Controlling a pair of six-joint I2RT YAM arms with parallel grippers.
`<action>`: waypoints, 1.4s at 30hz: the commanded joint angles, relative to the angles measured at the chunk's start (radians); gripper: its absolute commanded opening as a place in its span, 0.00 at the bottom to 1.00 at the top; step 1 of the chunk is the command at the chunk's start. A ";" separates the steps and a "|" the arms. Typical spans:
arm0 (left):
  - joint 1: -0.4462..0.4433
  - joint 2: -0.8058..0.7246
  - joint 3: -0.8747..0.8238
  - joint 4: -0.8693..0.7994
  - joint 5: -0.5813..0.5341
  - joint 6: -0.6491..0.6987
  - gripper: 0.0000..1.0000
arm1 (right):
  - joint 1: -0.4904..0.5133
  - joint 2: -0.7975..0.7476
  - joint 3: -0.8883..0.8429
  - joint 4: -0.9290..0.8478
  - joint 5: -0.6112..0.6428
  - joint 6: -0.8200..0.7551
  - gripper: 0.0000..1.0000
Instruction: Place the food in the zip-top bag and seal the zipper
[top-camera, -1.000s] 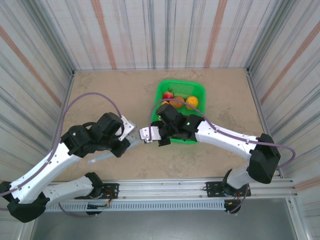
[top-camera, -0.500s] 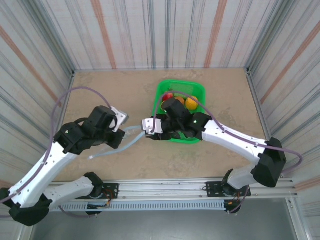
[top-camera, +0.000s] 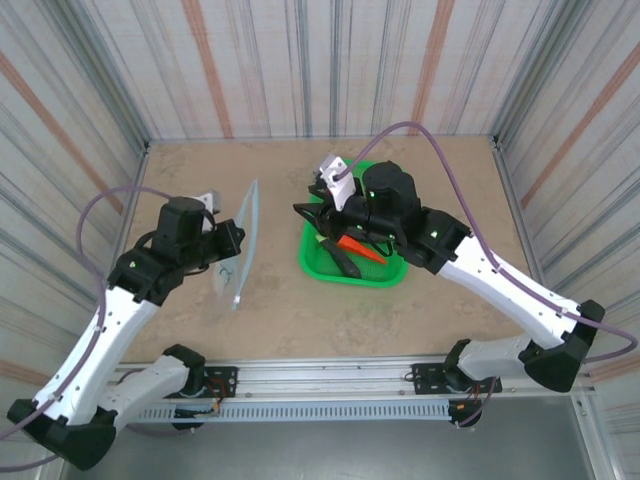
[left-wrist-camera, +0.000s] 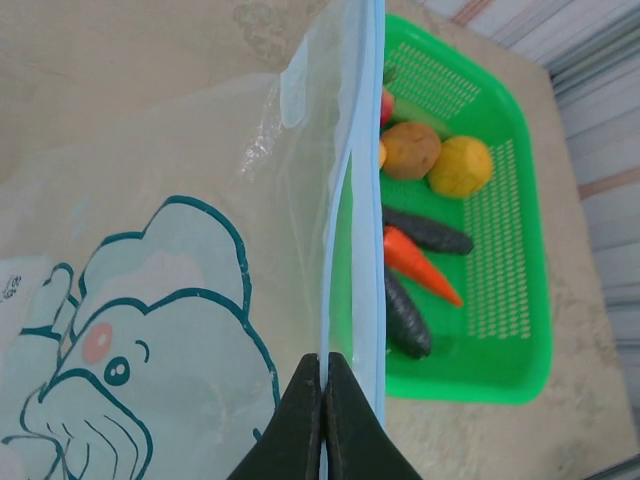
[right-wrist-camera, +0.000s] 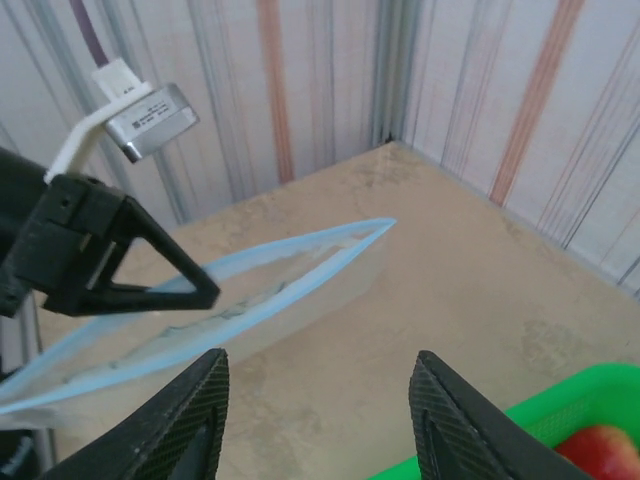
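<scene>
Tan table (top-camera: 200, 170), striped walls round it. Green mesh basket (top-camera: 398, 275) on table, right of centre; also seen from left wrist (left-wrist-camera: 520, 110).

Zip-top bag (top-camera: 250, 210) up off table, left of basket and apart from it, hanging edge-on. Elephant print side facing left wrist cam (left-wrist-camera: 170, 250). Mouth gaping a little, seen from right wrist (right-wrist-camera: 270, 290). No food in it yet.

L gripper (top-camera: 232, 248) (left-wrist-camera: 322, 365) clamped tight on bag's mouth edge, fingers (left-wrist-camera: 305, 410) pressed together. Can't tell if pinching one lip or both.

R gripper (top-camera: 308, 212) raised over basket's left part. Fingers (right-wrist-camera: 195, 420) wide apart, nothing between, aimed toward bag mouth.

Food all in basket: potato (left-wrist-camera: 411, 150), yellow piece (left-wrist-camera: 460, 167), carrot (left-wrist-camera: 418, 265) (top-camera: 357, 245), two dark vegetables (left-wrist-camera: 425, 230), bit of apple (right-wrist-camera: 590, 445).

Zipper (left-wrist-camera: 370, 150) (right-wrist-camera: 300, 250): thin blue strip along mouth, unsealed.

Handling, est.:
- Bag prob. very light, thin, floppy, slick.
- Likely to sag shut if held at one point only.
- Best hold = stiffer zipper strip near an end.
- Mouth prob. needs spreading, or resting on table, before dropping items in.
- Food looks small, light, hard. Round pcs likely to roll; grab long ones across the middle.
</scene>
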 joint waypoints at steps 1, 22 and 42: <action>0.006 0.026 -0.014 0.169 0.034 -0.136 0.00 | -0.033 0.075 0.069 -0.154 -0.056 0.247 0.48; 0.000 0.089 -0.126 0.514 0.098 -0.263 0.00 | -0.180 0.500 0.285 -0.114 -0.631 0.820 0.37; -0.010 0.243 0.278 -0.185 -0.155 0.010 0.00 | -0.184 0.447 0.412 -0.652 -0.105 0.528 0.00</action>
